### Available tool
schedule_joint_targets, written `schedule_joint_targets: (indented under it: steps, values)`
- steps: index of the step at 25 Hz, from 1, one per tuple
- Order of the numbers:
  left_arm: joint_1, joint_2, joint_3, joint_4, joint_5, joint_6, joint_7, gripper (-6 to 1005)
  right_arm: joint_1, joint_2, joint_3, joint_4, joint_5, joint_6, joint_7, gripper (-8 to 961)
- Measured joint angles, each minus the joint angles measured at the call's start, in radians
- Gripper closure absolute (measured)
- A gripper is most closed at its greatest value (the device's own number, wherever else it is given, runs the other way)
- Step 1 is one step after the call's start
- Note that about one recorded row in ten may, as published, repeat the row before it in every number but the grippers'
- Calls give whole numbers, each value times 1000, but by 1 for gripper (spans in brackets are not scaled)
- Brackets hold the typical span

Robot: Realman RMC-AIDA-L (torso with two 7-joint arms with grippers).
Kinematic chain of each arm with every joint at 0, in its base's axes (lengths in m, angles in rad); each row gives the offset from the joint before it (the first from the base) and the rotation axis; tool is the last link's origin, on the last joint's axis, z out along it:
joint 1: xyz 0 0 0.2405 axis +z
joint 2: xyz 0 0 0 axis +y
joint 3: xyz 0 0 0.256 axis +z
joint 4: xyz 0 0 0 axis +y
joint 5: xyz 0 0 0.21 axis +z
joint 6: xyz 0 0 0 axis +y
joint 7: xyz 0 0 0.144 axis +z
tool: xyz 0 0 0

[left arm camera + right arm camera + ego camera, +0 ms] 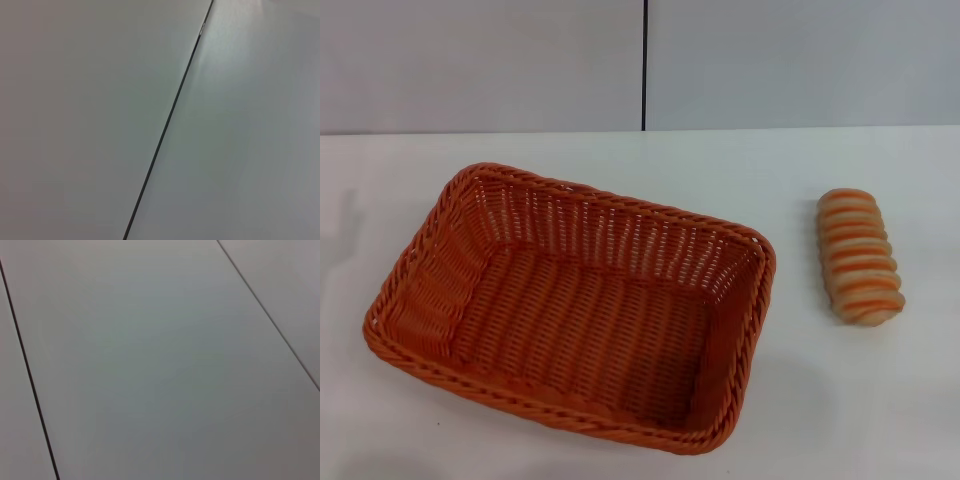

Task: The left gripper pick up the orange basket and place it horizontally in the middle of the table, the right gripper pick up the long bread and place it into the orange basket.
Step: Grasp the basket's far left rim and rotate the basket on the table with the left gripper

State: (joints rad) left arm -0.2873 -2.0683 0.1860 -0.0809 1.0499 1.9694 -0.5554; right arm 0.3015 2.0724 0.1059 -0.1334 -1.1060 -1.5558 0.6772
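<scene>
The orange basket (570,310) lies on the white table (720,170) at the left and middle of the head view, empty and turned at a slight angle. To its right, apart from it, the long bread (860,256) rests on the tabletop with its orange stripes up. Neither the left gripper nor the right gripper shows in any view. Both wrist views hold only plain grey panels with a thin dark seam.
A grey wall (480,60) with a vertical dark seam (644,60) stands behind the table's far edge. Bare tabletop lies behind the basket and around the bread.
</scene>
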Motion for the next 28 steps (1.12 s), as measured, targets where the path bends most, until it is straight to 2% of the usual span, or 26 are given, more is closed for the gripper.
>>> schedule_joint_targets:
  steps: [8,10,13,16,20,22,23,28]
  values:
    - [0,-2,-17,-8,-2,3,27,227,12,0,0,3,0,13,-6,360]
    - [-1,-3,-79,-50,-2,2,28,228,16,0,0,3,0,18,-6,360]
    - [-5,0,-83,-50,3,-2,22,230,23,0,0,3,0,28,-7,360]
    - [-10,4,-48,-10,26,-4,15,258,27,0,0,3,0,37,-7,360]
    - [-23,10,52,171,96,-49,-99,278,28,1,0,3,0,38,-5,360]
    - [-31,13,169,399,161,-162,-316,279,26,1,0,3,0,38,-3,360]
    - [-31,13,169,399,161,-162,-316,280,26,1,0,3,0,38,-3,361]
    - [-39,20,313,729,264,-317,-673,284,19,2,1,3,0,38,-1,361]
